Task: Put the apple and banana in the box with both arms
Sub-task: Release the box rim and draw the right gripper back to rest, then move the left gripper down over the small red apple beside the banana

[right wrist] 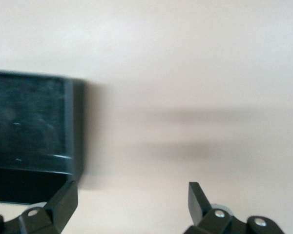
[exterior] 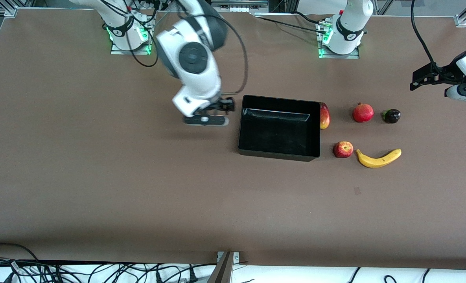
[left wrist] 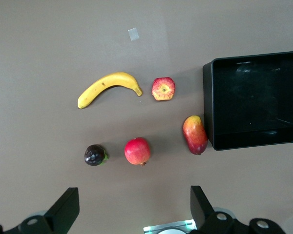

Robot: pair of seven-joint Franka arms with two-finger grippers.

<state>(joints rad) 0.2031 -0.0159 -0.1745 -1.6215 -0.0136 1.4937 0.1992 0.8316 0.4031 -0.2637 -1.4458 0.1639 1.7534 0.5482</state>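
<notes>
Both grippers gape empty — right gripper [exterior: 225, 105] beside the box [exterior: 279, 151], left gripper [exterior: 419, 80] above the table's end.

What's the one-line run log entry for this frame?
box: no fruit | apple, banana: on table beside box | left gripper: open over fruits | right gripper: open beside box

We see bare table around the banana [exterior: 378, 158]; the apple [exterior: 343, 149] sits just beside its tip, the box [exterior: 279, 151] near it.
</notes>
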